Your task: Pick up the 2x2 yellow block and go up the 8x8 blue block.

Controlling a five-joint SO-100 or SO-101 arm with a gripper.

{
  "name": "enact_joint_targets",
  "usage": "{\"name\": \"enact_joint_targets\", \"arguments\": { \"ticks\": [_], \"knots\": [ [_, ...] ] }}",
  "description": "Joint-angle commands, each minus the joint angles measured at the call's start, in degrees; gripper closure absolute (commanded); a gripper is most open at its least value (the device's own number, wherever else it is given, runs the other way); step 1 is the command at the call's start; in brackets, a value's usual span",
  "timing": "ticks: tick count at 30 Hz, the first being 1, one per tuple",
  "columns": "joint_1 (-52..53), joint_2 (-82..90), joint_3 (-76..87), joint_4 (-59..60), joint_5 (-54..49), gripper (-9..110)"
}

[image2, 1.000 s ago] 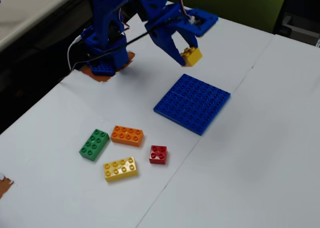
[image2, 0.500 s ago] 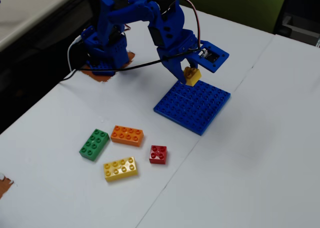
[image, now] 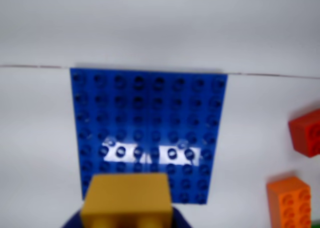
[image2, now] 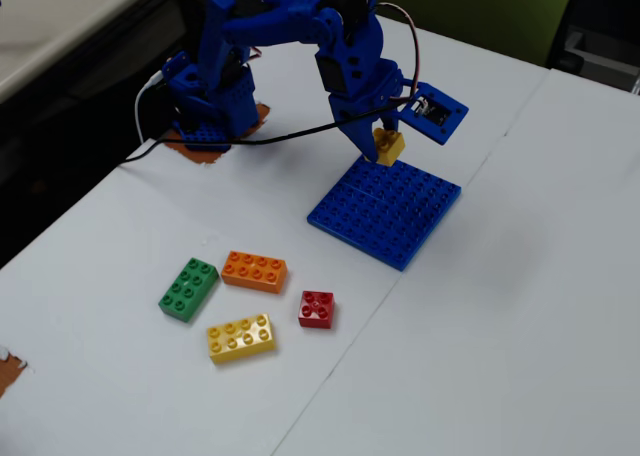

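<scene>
The gripper (image2: 384, 148) is clamped on the 2x2 yellow block (image2: 388, 146), holding it just above the far edge of the 8x8 blue block (image2: 385, 212); whether brick and plate touch cannot be told. In the wrist view the yellow block (image: 127, 200) fills the bottom centre, with the studded blue baseplate (image: 150, 118) spread beyond it, light glinting off some studs. The baseplate lies flat on a white table (image2: 500, 326), with one edge along a seam between two tabletops. In the fixed view, well to its near left, lie a green brick (image2: 189, 289), an orange brick (image2: 255, 271), a longer yellow brick (image2: 241, 338) and a red brick (image2: 316, 309). Dark floor shows at the far left.
</scene>
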Motion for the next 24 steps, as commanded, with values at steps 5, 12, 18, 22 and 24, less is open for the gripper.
{"name": "enact_joint_targets", "arguments": {
  "ticks": [5, 12, 18, 22, 24],
  "knots": [
    [-0.6, 4.3, 0.6, 0.3, 0.2, 101],
    [-0.1, 4.3, 1.8, 0.4, -0.2, 101],
    [0.3, 4.4, 1.8, 0.4, -0.2, 101],
    [0.4, 4.3, 1.8, 0.4, -0.2, 101],
    [0.4, 4.2, 1.8, 0.4, -0.2, 101]
  ]
}}
